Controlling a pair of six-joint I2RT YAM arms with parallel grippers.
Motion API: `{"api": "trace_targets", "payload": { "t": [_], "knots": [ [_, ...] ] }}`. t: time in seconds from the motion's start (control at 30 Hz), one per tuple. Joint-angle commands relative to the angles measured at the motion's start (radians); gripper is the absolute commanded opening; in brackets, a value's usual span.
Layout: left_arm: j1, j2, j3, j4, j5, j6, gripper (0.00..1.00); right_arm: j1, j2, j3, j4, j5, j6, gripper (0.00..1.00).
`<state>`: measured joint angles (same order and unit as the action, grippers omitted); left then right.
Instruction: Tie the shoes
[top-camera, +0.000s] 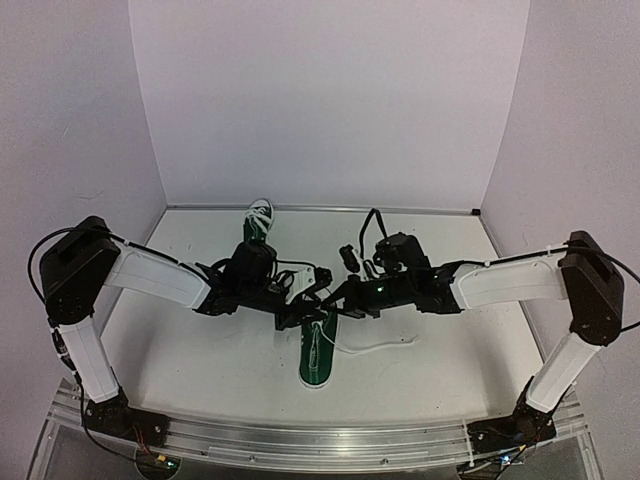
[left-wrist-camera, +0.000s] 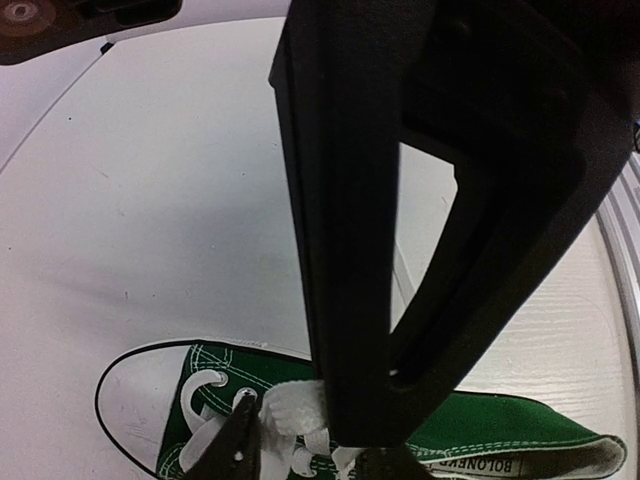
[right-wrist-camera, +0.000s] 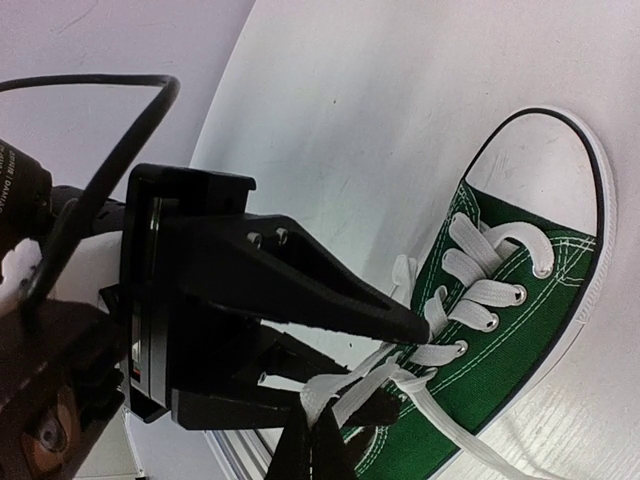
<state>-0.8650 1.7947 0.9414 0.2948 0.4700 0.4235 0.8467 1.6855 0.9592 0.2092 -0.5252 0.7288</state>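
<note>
- One of the shoes (top-camera: 316, 352) is seen at the middle of the counter (top-camera: 200, 370). Its heel is turned to 6 o'clock, and its toe lies at 12 o'clock, hidden under the two pincers in the top view.
- The second shoe (top-camera: 258, 222) is set well apart from the first, at about 11 o'clock from it, close to the back wall (top-camera: 330, 100).
- The left arm is brought in from 9 o'clock and the right arm from 3 o'clock; both are met over the laced part of the middle shoe.
- The right pincer (right-wrist-camera: 312, 445) is closed tight, and white lace (right-wrist-camera: 470, 445) strands are gripped between its fingertips, just above the top eyelets.
- The left pincer (right-wrist-camera: 395, 365) is shown in the right wrist view with a narrow gap between its fingers. Lace strands are run through that gap, but it cannot be told whether they are pinched.
- In the left wrist view a bunch of white lace is seen just beside the dark fingers, above the green tongue.
- The white toe cap (right-wrist-camera: 545, 170) and the crossed lower laces are left uncovered.
- One loose lace end (top-camera: 385, 346) is trailed on the counter from the shoe towards 3 o'clock.
</note>
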Motion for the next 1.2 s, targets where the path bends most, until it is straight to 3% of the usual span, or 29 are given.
{"api": "trace_targets", "payload": {
  "t": [0.0, 0.07, 0.17, 0.23, 0.33, 0.5, 0.63, 1.1, 1.17],
  "knots": [
    [0.001, -0.02, 0.019, -0.001, 0.006, 0.003, 0.23, -0.004, -0.013, 0.003, 0.03, 0.009, -0.004, 0.0],
    [0.001, -0.023, 0.012, 0.001, 0.003, 0.001, 0.16, -0.004, -0.022, -0.001, 0.03, 0.023, 0.005, 0.02],
    [0.001, -0.021, 0.009, 0.006, 0.002, -0.002, 0.04, -0.011, -0.047, -0.017, 0.026, 0.043, 0.026, 0.21],
    [0.001, -0.021, 0.008, 0.012, 0.0, -0.005, 0.0, -0.022, -0.085, -0.043, 0.014, 0.065, 0.037, 0.35],
    [0.001, -0.023, 0.003, 0.019, -0.001, -0.011, 0.0, -0.045, -0.161, -0.087, -0.081, 0.127, 0.029, 0.45],
    [0.001, -0.024, 0.0, 0.023, 0.001, -0.008, 0.0, -0.058, -0.251, -0.104, -0.393, 0.363, -0.026, 0.45],
    [0.001, -0.022, 0.003, 0.023, 0.007, -0.009, 0.0, -0.058, -0.264, -0.133, -0.521, 0.454, -0.009, 0.46],
    [0.0, -0.026, 0.006, 0.024, 0.009, -0.006, 0.0, -0.057, -0.221, -0.251, -0.561, 0.514, 0.274, 0.44],
    [0.0, -0.025, 0.006, 0.025, 0.009, -0.006, 0.0, -0.057, -0.207, -0.245, -0.56, 0.535, 0.296, 0.54]
  ]
}}
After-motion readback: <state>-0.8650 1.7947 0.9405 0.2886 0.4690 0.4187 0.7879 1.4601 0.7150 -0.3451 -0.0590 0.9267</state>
